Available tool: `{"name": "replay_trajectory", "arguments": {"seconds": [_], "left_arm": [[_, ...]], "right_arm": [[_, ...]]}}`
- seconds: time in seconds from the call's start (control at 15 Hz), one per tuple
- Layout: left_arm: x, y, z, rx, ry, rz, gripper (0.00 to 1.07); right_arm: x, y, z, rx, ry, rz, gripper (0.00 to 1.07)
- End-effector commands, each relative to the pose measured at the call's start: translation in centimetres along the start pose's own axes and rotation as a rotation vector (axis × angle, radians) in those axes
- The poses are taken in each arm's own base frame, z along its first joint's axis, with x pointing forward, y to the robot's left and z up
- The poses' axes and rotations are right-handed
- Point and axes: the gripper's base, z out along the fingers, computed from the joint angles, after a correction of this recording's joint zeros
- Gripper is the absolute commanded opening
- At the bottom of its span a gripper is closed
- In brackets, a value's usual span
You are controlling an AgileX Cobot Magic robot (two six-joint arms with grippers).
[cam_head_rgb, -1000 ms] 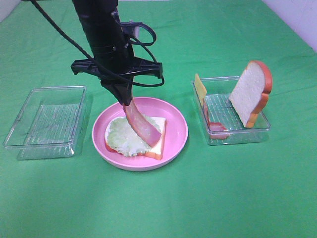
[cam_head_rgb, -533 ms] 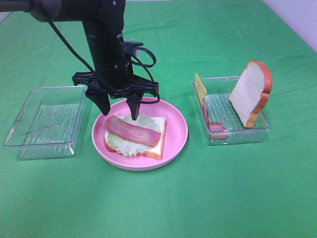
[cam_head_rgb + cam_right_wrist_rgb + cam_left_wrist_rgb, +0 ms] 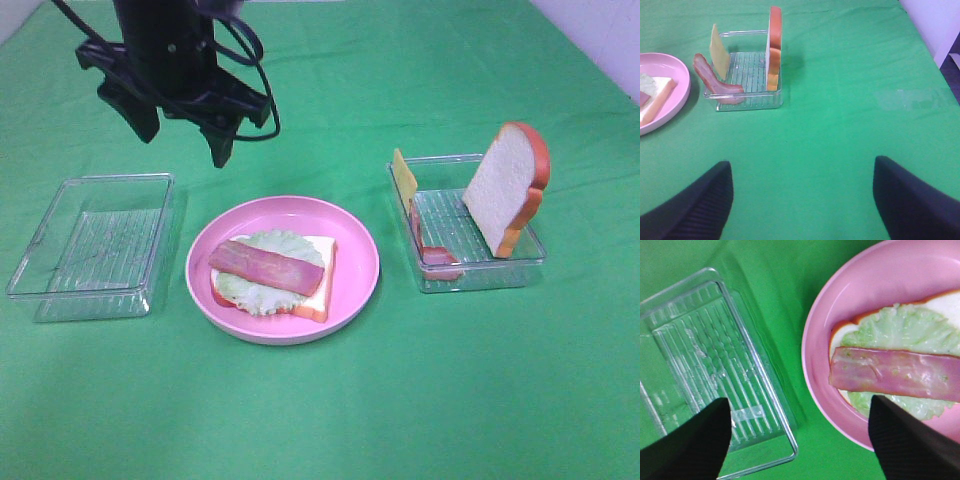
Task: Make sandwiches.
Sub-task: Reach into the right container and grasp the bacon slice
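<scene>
We see the left claw (image 3: 183,138) hanging over the green cloth (image 3: 450,400), behind the pink plate (image 3: 355,270) and off toward the left tray (image 3: 90,245). Its two fingers stand wide apart and nothing is between them. Its own camera looks down between those fingers at the plate's rim and the ribbed floor of that tray.

The right claw (image 3: 800,200) does not show from the high camera. From its wrist camera we see its fingers spread wide as well, with only cloth between them.

The sandwich (image 3: 270,275) sits half built on the plate. A bread slice (image 3: 320,285) lies flat, the lettuce (image 3: 255,295) covers most of it, and a bacon strip (image 3: 267,267) lies flat and slantwise across the lettuce. The left claw is well apart from it and touches none of it.

The other parts are in the right tray (image 3: 470,275), just beside the plate. A second bread slice (image 3: 505,190) stands on edge at the far right corner, leaning over the rim. A cheese slice (image 3: 403,175) stands upright against the wall nearest the plate. A second bacon strip (image 3: 438,257) runs along that same wall and curls onto the tray floor at the front corner.
</scene>
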Motion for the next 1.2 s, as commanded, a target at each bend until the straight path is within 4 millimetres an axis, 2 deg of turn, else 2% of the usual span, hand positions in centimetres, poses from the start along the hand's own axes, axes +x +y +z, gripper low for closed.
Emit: {"name": "replay_trajectory", "arguments": {"seconds": [0.07,0.27,0.33,0.47,0.6,0.67,0.93,1.13,1.2], "left_arm": [[1.5,1.5,-6.5,0.007,-0.064,-0.018,0.73],[3.2,2.8,-12.8,0.048,-0.208,-0.034,0.73],[3.6,2.9,-13.8,0.062,-0.230,-0.030,0.73],[6.0,3.5,-16.1,0.096,-0.259,-0.018,0.73],[9.6,4.2,-16.0,0.090,-0.214,-0.011,0.73],[12.9,4.8,-15.6,0.087,-0.196,-0.005,0.73],[20.8,6.2,-14.3,0.095,-0.221,-0.002,0.73],[25.4,6.9,-13.5,0.106,-0.272,-0.004,0.73],[29.1,7.5,-12.7,0.118,-0.345,-0.007,0.73]], "right_arm": [[0.1,0.0,-0.2,0.009,-0.018,-0.007,0.74],[0.1,0.0,-0.2,0.009,-0.018,-0.007,0.74],[0.1,0.0,-0.2,0.009,-0.018,-0.007,0.74],[0.1,0.0,-0.2,0.009,-0.018,-0.007,0.74],[0.1,0.0,-0.2,0.009,-0.018,-0.007,0.74],[0.1,0.0,-0.2,0.009,-0.018,-0.007,0.74],[0.1,0.0,-0.2,0.009,-0.018,-0.007,0.74],[0.1,0.0,-0.2,0.009,-0.018,-0.007,0.74],[0.1,0.0,-0.2,0.009,-0.018,-0.007,0.74]]}}
